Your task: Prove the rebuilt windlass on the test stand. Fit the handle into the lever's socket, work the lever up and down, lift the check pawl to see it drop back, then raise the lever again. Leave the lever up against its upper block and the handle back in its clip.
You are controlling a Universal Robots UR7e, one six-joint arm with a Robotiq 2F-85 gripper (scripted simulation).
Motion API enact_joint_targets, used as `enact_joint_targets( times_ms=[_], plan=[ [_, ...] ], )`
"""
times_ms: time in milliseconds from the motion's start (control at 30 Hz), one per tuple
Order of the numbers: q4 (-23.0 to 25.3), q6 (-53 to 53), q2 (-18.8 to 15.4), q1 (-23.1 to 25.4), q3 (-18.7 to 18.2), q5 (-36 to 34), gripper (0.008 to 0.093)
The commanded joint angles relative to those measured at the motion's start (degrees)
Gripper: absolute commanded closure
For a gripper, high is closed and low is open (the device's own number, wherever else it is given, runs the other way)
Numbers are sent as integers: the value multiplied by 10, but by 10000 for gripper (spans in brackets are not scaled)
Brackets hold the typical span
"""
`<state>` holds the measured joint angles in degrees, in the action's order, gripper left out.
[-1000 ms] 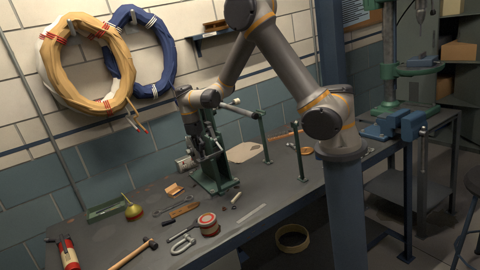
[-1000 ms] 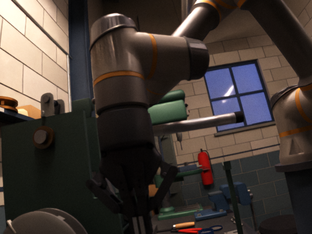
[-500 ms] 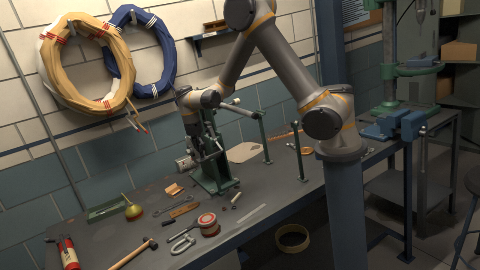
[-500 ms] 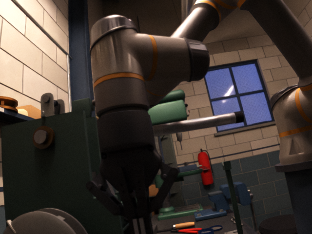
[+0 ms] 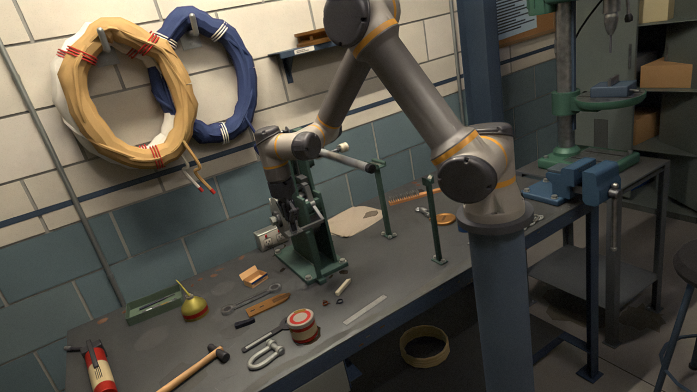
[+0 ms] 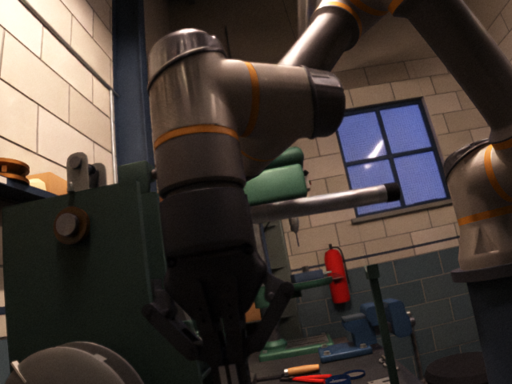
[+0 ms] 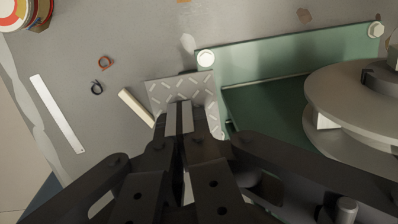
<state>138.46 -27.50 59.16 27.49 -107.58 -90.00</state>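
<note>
The green windlass stand is bolted to the bench, with its grey drum on one side. The grey handle sits in the green lever's socket and sticks out roughly level toward the two green posts. A grey chequer-plate tab sticks out from the stand, well above its base plate. My gripper points down beside the stand, over that tab, with the dark linkage of the windlass close alongside. The gripper is closed and empty.
The stand's frame and drum crowd the gripper on one side. A cream chalk stick, two small rings and a steel ruler lie on the bench nearby. Two green posts stand further along. Hand tools and a tape roll lie scattered toward the front edge.
</note>
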Motion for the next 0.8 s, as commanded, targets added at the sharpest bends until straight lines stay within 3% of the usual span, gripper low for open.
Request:
enact_joint_targets(
  times_ms=[0, 767],
  plan=[
    [0, 0, 0, 0, 0, 0, 934],
    [12, 0, -10, 0, -2, 0, 934]
  ],
)
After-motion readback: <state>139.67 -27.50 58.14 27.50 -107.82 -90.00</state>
